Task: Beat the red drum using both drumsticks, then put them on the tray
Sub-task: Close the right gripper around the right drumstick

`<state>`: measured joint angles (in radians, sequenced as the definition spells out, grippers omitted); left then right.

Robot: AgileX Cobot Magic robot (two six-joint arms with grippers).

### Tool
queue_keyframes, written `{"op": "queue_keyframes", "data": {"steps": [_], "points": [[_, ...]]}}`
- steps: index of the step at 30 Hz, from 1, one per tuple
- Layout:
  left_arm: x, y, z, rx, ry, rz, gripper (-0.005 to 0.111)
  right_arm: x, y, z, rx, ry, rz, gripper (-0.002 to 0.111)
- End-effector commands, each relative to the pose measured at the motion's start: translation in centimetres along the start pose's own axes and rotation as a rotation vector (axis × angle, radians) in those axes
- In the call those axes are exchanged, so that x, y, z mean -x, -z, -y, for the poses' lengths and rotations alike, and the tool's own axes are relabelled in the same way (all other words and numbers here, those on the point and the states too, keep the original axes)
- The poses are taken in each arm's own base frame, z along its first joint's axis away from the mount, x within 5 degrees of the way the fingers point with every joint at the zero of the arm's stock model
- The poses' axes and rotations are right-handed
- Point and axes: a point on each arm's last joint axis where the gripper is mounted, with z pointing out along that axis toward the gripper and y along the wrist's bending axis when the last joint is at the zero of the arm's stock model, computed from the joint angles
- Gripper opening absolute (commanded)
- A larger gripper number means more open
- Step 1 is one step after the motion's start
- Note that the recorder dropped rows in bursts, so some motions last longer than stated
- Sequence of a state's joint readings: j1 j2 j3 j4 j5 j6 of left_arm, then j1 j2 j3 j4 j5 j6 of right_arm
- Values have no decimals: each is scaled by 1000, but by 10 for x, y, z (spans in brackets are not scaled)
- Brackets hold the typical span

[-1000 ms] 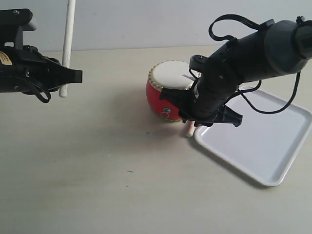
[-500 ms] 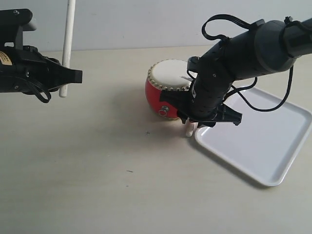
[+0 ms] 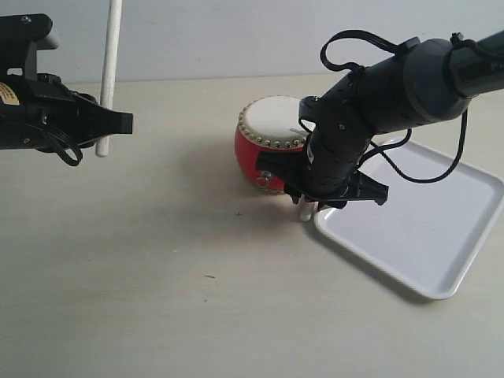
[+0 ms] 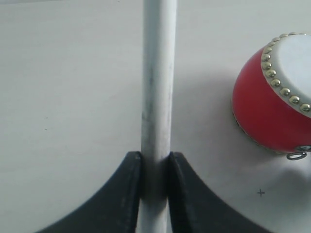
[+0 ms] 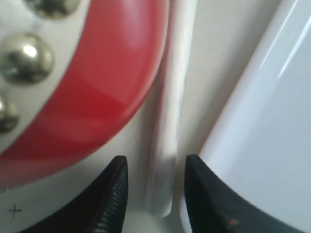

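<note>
— Step?
— Picking up the second drumstick (image 5: 175, 87), lying between red drum (image 3: 248, 153) and tray (image 3: 425, 228); my right tool (image 5: 154, 165) straddles it, wide.
— Next?
— Close, lift. Left tool (image 4: 155, 162) clamps the other drumstick (image 4: 158, 73), upright, at the left.

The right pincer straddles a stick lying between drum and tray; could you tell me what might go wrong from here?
1. The stick lies close between drum and tray, so the open right pincer may catch the tray rim or nudge the drum when closing.
2. It is near the stick's end, so a lifted stick could tip.
</note>
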<state>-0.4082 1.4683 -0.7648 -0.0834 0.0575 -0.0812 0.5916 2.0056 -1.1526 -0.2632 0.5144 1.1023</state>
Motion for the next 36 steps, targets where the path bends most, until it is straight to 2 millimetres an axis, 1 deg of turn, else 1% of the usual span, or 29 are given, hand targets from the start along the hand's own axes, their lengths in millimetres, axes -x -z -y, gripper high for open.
{"op": "queue_keyframes", "data": {"steps": [1,14,26,32,36], "points": [[2,2,0,-2,15,20,0,0,-3,-1,1,16,1,39],[2,2,0,-2,15,22,0,0,-3,-2,6,-38,4,39],[4,2,0,-3,15,36,0,-1,-5,-1,0,-41,-1,38],[4,2,0,-3,15,36,0,-1,-6,-1,-4,-40,-3,31],[4,2,0,-4,15,38,0,-2,-6,0,-13,-42,-7,31]]}}
